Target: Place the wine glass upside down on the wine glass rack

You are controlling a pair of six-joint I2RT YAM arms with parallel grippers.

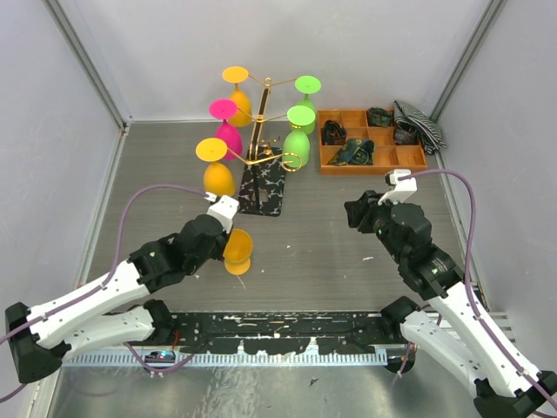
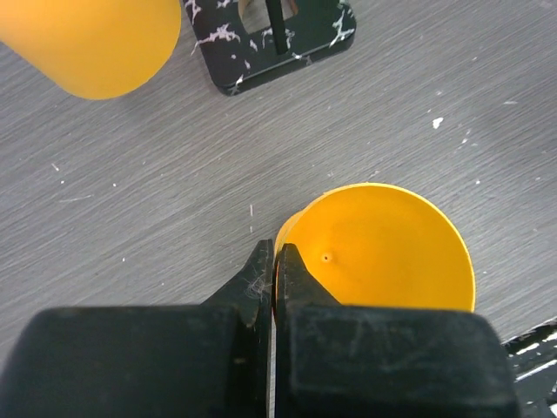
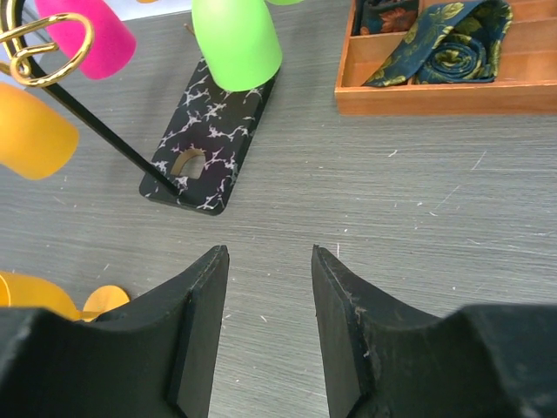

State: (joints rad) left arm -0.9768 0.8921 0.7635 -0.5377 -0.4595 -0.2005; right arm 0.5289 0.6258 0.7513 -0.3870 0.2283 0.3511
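Left end effector (image 2: pixel 276 258), wine glass (image 2: pixel 387 248), tabletop (image 2: pixel 130 192)

a robotics lab test cell: a bare grey tabletop (image 1: pixel 331 239) boxed in by plain white panels (image 1: pixel 48 174) on aluminium frame posts (image 1: pixel 87 63), a white-and-black left arm (image 1: pixel 113 287) and right arm (image 1: pixel 448 292) bolted to a scuffed black rail (image 1: pixel 287 334) at its near edge, purple cables (image 1: pixel 476 213) looping loose, and staged props like the wine glass rack (image 1: pixel 259 131).
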